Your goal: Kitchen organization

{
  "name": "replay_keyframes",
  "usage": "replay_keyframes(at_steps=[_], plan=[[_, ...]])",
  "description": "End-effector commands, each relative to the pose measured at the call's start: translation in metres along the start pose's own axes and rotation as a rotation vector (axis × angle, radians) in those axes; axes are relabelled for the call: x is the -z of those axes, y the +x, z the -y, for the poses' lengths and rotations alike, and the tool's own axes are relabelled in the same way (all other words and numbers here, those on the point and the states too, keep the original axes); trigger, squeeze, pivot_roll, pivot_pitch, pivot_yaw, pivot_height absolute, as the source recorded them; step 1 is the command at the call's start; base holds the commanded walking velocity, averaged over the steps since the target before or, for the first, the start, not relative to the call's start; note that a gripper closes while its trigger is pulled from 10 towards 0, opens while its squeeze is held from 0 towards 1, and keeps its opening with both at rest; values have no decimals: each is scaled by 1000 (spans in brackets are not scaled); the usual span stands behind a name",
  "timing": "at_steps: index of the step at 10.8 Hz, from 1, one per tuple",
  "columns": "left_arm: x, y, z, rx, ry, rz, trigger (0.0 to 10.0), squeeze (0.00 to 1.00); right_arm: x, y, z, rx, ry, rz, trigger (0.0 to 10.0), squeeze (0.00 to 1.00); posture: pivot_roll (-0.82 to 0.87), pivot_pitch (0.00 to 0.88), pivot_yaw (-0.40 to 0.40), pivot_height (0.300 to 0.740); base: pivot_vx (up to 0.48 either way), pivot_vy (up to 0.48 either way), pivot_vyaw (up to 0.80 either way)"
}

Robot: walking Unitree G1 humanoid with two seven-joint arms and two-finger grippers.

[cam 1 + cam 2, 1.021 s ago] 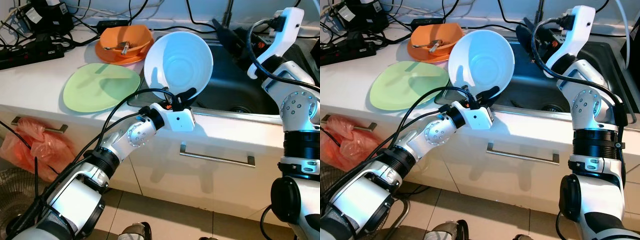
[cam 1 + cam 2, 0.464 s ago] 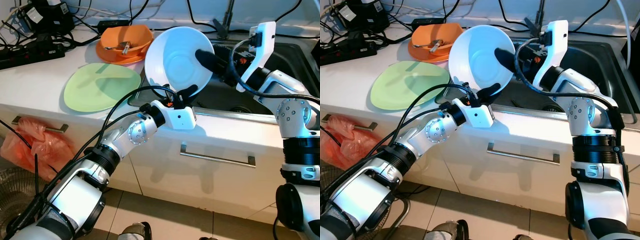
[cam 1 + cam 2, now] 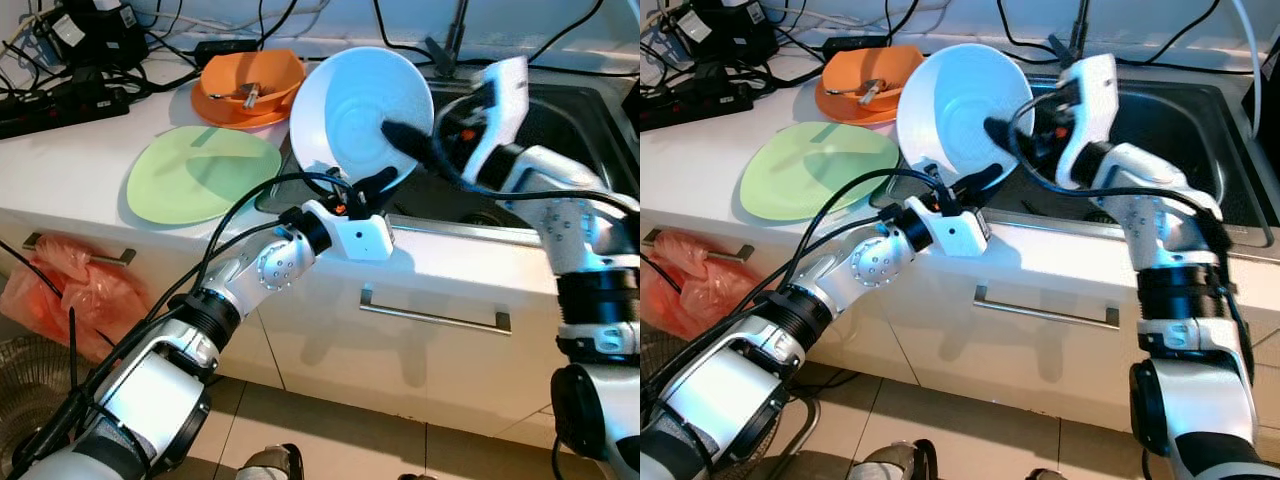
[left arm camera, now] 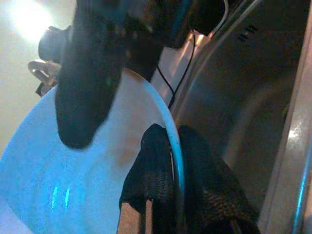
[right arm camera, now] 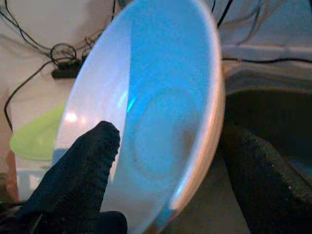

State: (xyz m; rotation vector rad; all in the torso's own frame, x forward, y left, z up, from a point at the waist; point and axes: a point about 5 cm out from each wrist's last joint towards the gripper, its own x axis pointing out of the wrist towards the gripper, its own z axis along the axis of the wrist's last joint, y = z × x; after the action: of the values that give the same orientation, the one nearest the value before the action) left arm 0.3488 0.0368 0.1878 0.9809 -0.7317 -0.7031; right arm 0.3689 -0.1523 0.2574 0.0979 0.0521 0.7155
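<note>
Jaws of left gripper pinch glossy round white bowl.

My left arm reaches up and forward, elbow bent, its claw pinched tight, one finger on each side of a thin rim. My right arm folds in from the right, wrist turned toward the left one, its claw spread wide, fingers straddling that rim.

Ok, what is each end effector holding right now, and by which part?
The left end effector pinches the white bowl by its lower rim. The right end effector straddles the right-hand rim, open, not yet clamped.
</note>
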Motion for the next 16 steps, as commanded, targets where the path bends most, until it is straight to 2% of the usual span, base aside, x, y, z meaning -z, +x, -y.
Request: replay_keyframes(at_steps=[1, 2, 3, 4, 9, 16], plan=[[-8, 5, -9, -38, 34, 57, 0, 0, -5, 6, -4, -22, -26, -1, 10000, 0, 35, 92, 85, 740, 0, 0, 0], [-11, 4, -8, -53, 43, 77, 0, 0, -7, 12, -5, -31, -30, -11, 10000, 0, 36, 96, 83, 740, 0, 0, 0], [-12, 3, -8, -58, 47, 84, 0, 0, -8, 15, -4, -29, -28, -13, 8627, 0, 36, 96, 82, 740, 0, 0, 0], [-15, 2, -6, -69, 51, 102, 0, 0, -11, 20, 0, -4, -12, -20, 0, 0, 38, 100, 78, 740, 0, 0, 0], [-14, -5, -6, -102, 87, 108, 0, 0, -23, 19, 18, 60, -5, -45, 0, 0, 33, 103, 75, 740, 0, 0, 0], [-13, -4, -6, -97, 102, 107, 0, 0, -8, 14, 21, 41, 2, -156, 0, 0, 27, 107, 77, 740, 0, 0, 0]])
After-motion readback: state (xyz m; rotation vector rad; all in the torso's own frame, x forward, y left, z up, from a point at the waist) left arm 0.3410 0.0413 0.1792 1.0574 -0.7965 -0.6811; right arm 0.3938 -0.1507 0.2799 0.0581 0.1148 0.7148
